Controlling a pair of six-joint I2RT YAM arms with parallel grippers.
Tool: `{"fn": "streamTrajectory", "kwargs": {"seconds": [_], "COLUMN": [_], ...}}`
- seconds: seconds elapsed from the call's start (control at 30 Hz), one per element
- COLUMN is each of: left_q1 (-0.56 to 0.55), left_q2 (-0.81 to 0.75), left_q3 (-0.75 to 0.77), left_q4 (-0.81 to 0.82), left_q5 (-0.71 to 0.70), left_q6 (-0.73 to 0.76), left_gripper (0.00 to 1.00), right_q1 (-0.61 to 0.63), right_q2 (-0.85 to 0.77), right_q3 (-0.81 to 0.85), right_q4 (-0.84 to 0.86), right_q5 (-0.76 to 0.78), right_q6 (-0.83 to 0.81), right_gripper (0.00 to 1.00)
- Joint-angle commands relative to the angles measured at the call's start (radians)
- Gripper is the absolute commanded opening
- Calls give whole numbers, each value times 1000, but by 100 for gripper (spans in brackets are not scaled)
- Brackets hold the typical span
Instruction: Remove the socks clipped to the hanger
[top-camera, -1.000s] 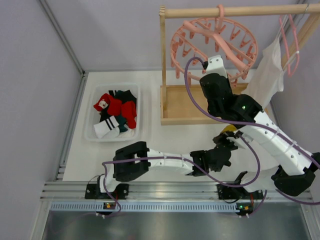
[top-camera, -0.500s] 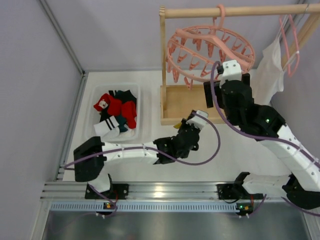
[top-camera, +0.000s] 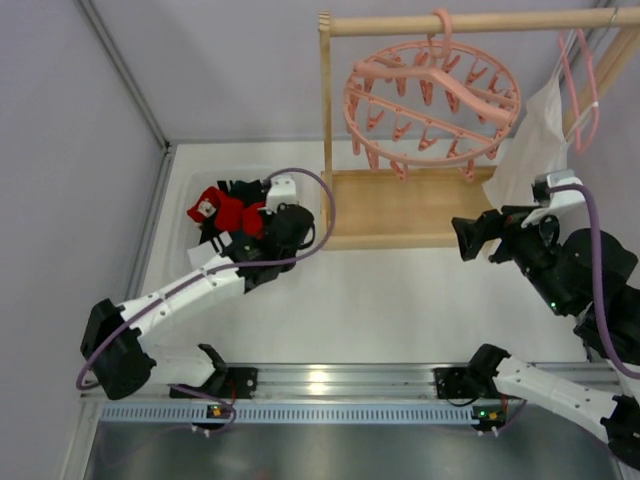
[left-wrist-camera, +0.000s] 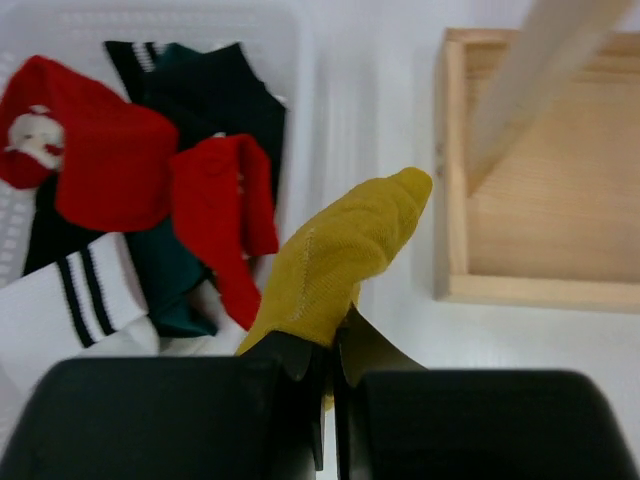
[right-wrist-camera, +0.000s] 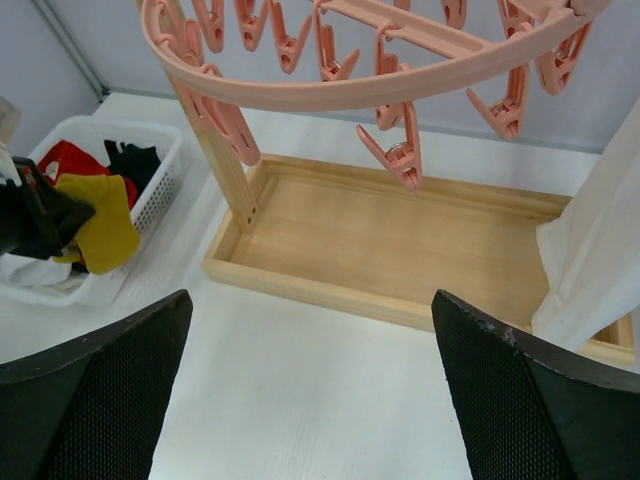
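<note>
The round pink hanger (top-camera: 349, 100) hangs by its hook from the wooden bar, and the pegs I can see on it (right-wrist-camera: 350, 95) are bare. My left gripper (left-wrist-camera: 333, 350) is shut on a mustard yellow sock (left-wrist-camera: 340, 250), which it holds over the right rim of the white basket (left-wrist-camera: 300, 60). In the top view it (top-camera: 268, 215) is over the basket's right side. Red (left-wrist-camera: 100, 160), teal (left-wrist-camera: 210, 100) and white striped (left-wrist-camera: 60, 310) socks lie in the basket. My right gripper (right-wrist-camera: 315, 400) is open and empty, low and right of the hanger (top-camera: 468, 236).
A wooden rack has a tray base (top-camera: 400, 210), a post (top-camera: 326, 120) and a top bar (top-camera: 470, 20). A white garment (top-camera: 535, 140) on a thin pink hanger hangs at the right end, close to my right arm. The basket's left wall (top-camera: 178, 240) lies near the left rail.
My left arm has swung left from mid-table to the basket, carrying the mustard sock. My right gripper has drawn back from the hanger toward the right and opened.
</note>
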Motion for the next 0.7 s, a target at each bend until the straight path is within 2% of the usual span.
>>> {"fn": "streamTrajectory", "kwargs": {"seconds": [0.0,0.13,0.23,0.4,0.43,0.47,0.5,0.67], "left_q1": [119,277,353,420,426,427,426,427], "left_q2": [-104,-129,-120,-114,-112,-109,-108,-117], "left_q3": [-4,25,41,42,45,50,53,104], "left_q4": [-114,-195,-238,-259,-263,-273,-275,-319], "left_q5": [88,147,174,177,171,163,160,178], "left_q6": [-71,-50,-36,-36,-37,-42,-47,-62], "left_gripper": [0,0,0,0,10,74,98,99], "right_q1": [-10,-10,-10,-10,-10,-10,-9,-10], "right_q2": [-29,-29,-16,-7,-6,-1,0,2], "right_q3": [-29,-46,-54,-69,-72,-75,-77,-110], "right_q4": [29,27,29,41,41,41,41,40], "right_q5": [-40,-42,-45,-42,-42,-42,-40,-17], "right_q6": [24,23,21,18,21,23,21,37], "right_gripper": [99,99,99,99,99,99,100,100]}}
